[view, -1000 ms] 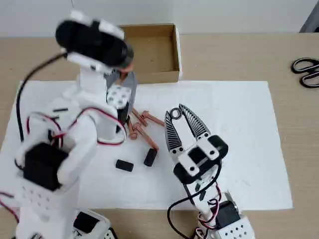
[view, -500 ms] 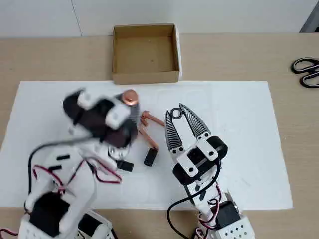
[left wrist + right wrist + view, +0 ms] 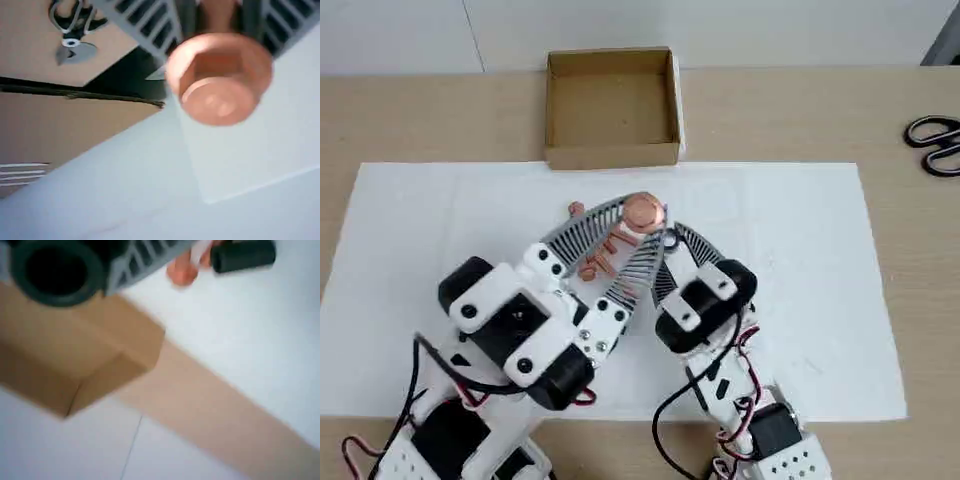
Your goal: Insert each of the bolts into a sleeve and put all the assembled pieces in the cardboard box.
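Being clamped in the left jaws over the sheet (image 3: 800, 260), the bolt (image 3: 641, 210) is being held beside the sleeve (image 3: 57, 299) gripped by the right jaws; for insertion, shank-to-bore alignment is being required.

- A light wooden bench (image 3: 800, 110) is seen from above, its surface running the full width of the high view.
- A large white sheet (image 3: 790, 260) is spread flat over the middle of the bench, with bare wood left at the far side and both ends.
- A cardboard box (image 3: 612, 152) is set on the bare wood, open side up, just beside the sheet's far edge.
- Black-handled scissors (image 3: 932, 145) are laid on the bare wood at the right edge, apart from the sheet.
- Loose copper bolts (image 3: 595, 262) are scattered on the sheet, near its middle.
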Controlling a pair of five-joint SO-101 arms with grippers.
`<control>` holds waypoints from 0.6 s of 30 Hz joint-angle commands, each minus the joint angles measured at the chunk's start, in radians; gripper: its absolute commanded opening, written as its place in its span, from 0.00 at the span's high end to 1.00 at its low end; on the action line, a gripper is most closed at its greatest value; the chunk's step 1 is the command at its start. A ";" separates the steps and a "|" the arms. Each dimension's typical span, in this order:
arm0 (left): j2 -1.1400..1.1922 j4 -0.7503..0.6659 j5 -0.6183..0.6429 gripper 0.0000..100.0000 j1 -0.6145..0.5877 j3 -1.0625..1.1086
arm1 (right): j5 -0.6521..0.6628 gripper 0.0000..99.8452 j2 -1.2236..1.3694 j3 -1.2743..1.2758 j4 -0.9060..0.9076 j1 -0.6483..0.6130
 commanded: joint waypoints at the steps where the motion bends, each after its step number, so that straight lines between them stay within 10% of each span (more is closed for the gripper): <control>1: -0.015 -0.025 0.068 1.00 0.012 -0.042 | 0.005 1.00 -0.012 0.006 0.012 -0.005; 18: 0.014 -0.023 0.127 1.00 -0.017 -0.036 | 0.011 1.00 -0.012 0.006 -0.306 -0.111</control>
